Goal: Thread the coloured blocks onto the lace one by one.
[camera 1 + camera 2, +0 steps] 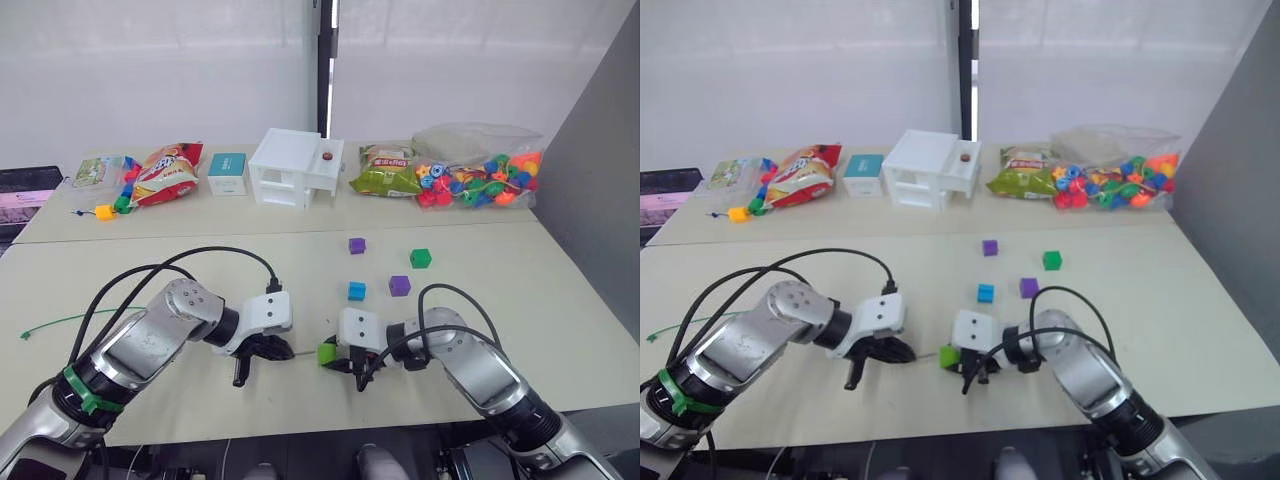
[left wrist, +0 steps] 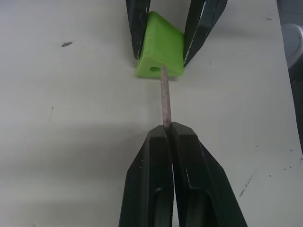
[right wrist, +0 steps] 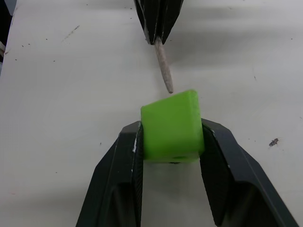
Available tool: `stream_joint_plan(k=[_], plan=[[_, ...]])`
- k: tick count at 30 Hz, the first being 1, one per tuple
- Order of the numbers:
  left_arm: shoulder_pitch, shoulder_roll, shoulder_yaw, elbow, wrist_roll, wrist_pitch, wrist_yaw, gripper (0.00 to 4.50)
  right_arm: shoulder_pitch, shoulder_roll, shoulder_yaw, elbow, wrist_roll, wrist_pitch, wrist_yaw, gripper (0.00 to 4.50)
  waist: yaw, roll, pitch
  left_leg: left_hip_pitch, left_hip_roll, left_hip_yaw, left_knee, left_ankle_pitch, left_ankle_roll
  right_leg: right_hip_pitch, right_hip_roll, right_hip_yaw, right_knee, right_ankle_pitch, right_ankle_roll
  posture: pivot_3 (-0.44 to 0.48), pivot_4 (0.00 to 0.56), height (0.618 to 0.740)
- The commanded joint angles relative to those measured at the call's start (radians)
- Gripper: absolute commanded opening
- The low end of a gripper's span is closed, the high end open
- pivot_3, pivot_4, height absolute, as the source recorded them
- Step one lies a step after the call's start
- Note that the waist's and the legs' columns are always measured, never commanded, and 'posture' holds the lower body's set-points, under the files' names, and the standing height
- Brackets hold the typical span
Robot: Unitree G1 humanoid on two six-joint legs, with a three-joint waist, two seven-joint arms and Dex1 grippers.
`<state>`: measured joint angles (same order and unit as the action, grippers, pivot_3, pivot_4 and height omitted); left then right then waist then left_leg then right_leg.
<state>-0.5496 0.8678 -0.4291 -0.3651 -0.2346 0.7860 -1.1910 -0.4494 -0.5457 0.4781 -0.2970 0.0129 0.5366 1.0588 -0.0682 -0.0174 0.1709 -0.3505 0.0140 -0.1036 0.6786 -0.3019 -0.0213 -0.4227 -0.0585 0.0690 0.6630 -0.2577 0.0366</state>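
I have the lace's stiff, brownish needle-like tip [image 2: 164, 97] pinched in my left tool [image 2: 170, 130], its fingers clenched tight together on it, and the tip's end sits just off to one side of the round hole in the bright green plastic block [image 2: 160, 47] straight ahead of that tool. My right tool [image 3: 171, 137] grasps that block from both sides, facing the left tool across a short gap. The rest of the thin green lace [image 1: 55, 323] trails away behind my left arm over the pale worktop [image 1: 560, 300]. To do this step well, I judge I should shift the tip sideways until it lines up with the hole, keep it level with the bore, then ease it in slowly while the right tool holds the block steady; pushing while off-centre would likely bend the tip or twist the block in its grip. Beyond my right tool lie a blue cube [image 1: 356, 291], two purple cubes [image 1: 399, 286] and a dark green cube [image 1: 420, 258]. Further out stand a white box-like model [image 1: 295, 168], snack bags and a clear bag of beads [image 1: 480, 175]; I cannot read any printing on them.
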Motion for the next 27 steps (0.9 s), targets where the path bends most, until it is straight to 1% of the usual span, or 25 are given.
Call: stream_joint_plan(k=[1,7,12,16,18,21,23,25,27], plan=[[-0.025,-0.002,-0.009,-0.027,0.009,0.010,-0.001,0.00,0.028,-0.009,0.059,-0.008,-0.003,0.018,0.019,1.15,0.000,0.000,0.000,0.000,0.000,0.000,0.000,0.000,0.000,0.000,0.000,0.000,0.000,0.000,0.000,0.000,0.150,0.740],[-0.049,-0.034,-0.033,-0.016,0.020,0.009,0.011,0.00,0.020,-0.010,0.064,-0.037,0.007,0.033,0.023,1.15,0.004,0.000,0.000,0.000,0.000,0.000,0.000,0.000,0.000,0.000,0.000,0.000,0.000,0.000,0.000,0.000,0.150,0.740],[-0.063,-0.054,-0.031,-0.001,0.032,0.005,0.012,0.00,0.023,-0.009,0.071,-0.046,0.010,0.042,0.019,1.15,0.002,0.000,0.000,-0.001,0.000,0.000,0.000,0.000,0.000,0.000,0.000,0.000,0.000,0.000,0.000,0.000,0.150,0.740],[-0.068,-0.069,-0.024,-0.009,0.015,0.009,0.008,0.00,0.024,-0.012,0.070,-0.046,0.009,0.043,0.015,1.15,0.003,0.000,0.000,-0.001,0.000,0.000,0.000,0.000,0.000,0.000,0.000,0.000,0.000,0.000,0.000,0.000,0.150,0.740],[-0.070,-0.096,-0.027,-0.017,0.010,0.008,0.018,0.00,0.024,-0.010,0.070,-0.049,0.010,0.047,0.012,1.15,0.004,0.000,0.000,-0.001,0.000,0.000,0.000,0.000,0.000,0.000,0.000,0.000,0.000,0.000,0.000,0.000,0.150,0.740],[-0.062,-0.164,-0.025,-0.013,-0.015,0.014,0.033,0.00,0.024,-0.003,0.074,-0.054,0.011,0.056,0.005,1.15,0.007,0.000,0.000,-0.001,-0.001,0.000,0.001,0.000,0.000,0.000,0.000,0.000,0.000,0.000,0.000,0.000,0.150,0.740],[-0.043,-0.205,-0.020,0.024,-0.018,0.010,0.053,0.00,0.023,0.003,0.075,-0.055,0.011,0.059,-0.002,1.15,0.011,0.000,0.000,-0.001,-0.001,0.000,0.001,0.000,0.000,0.000,-0.001,0.000,0.000,0.000,0.000,0.000,0.150,0.740],[-0.019,-0.216,-0.027,0.060,0.003,-0.036,0.055,0.00,0.022,0.008,0.075,-0.057,0.012,0.063,-0.006,1.15,0.021,-0.001,-0.001,-0.001,-0.001,0.000,0.002,0.000,0.000,0.001,-0.001,0.000,0.000,0.000,0.000,0.000,0.150,0.740],[0.011,-0.221,-0.022,0.114,0.032,-0.122,0.056,0.00,0.025,0.009,0.075,-0.062,0.010,0.070,-0.011,1.15,0.026,-0.001,-0.002,0.000,-0.001,0.000,0.002,0.000,0.000,0.002,-0.001,0.000,-0.001,0.000,0.000,0.000,0.150,0.740]])
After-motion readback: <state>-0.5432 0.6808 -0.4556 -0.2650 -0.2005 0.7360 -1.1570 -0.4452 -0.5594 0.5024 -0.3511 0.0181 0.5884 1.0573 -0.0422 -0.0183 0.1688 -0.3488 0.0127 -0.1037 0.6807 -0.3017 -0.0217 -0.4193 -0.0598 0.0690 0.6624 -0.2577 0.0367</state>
